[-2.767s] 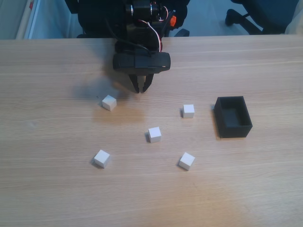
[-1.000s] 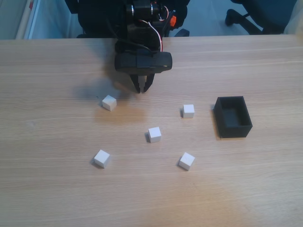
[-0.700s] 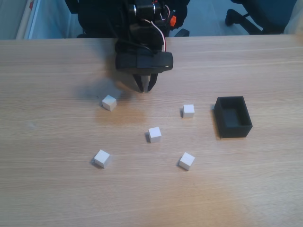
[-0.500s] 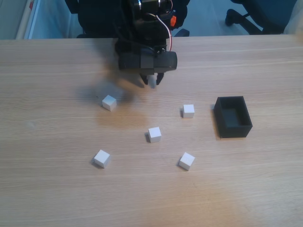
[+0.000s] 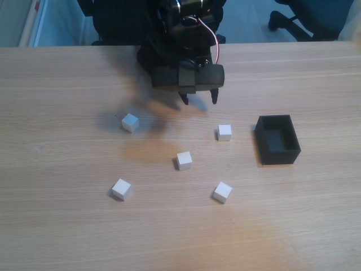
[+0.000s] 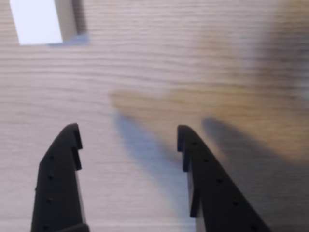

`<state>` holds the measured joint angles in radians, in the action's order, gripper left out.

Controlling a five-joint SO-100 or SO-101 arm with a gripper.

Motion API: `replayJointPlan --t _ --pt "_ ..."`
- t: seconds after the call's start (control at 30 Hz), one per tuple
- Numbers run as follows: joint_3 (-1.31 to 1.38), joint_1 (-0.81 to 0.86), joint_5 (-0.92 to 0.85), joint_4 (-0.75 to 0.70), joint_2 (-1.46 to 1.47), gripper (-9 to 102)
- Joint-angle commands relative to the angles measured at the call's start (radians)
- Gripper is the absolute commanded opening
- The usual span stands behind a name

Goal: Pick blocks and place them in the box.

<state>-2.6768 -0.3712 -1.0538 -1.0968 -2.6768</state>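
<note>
White cubes are scattered over the wooden table (image 5: 67, 237) in the fixed view: far-left block (image 5: 130, 122), lower-left block (image 5: 121, 189), middle block (image 5: 184, 160), lower block (image 5: 222, 192), and right block (image 5: 224, 132). Gripper (image 5: 198, 100) hangs above with jaws apart and empty, probably lining up on the right block. Black box (image 5: 277, 139) sits empty at far right.

In the fixed view, five small white cubes are spread over the wooden table (image 5: 316, 226): one at the left (image 5: 130, 122), one near the box (image 5: 224, 132), one in the middle (image 5: 184, 160), two nearer the front (image 5: 121, 189) (image 5: 222, 192). The black open-topped box (image 5: 277, 139) is set at the right. The black two-finger gripper (image 5: 198, 99) is held behind the cubes, left of the box.
</note>
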Motion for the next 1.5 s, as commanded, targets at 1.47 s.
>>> replayJointPlan --t 1.47 --pt "0.249 -0.106 0.048 0.485 0.634 17"
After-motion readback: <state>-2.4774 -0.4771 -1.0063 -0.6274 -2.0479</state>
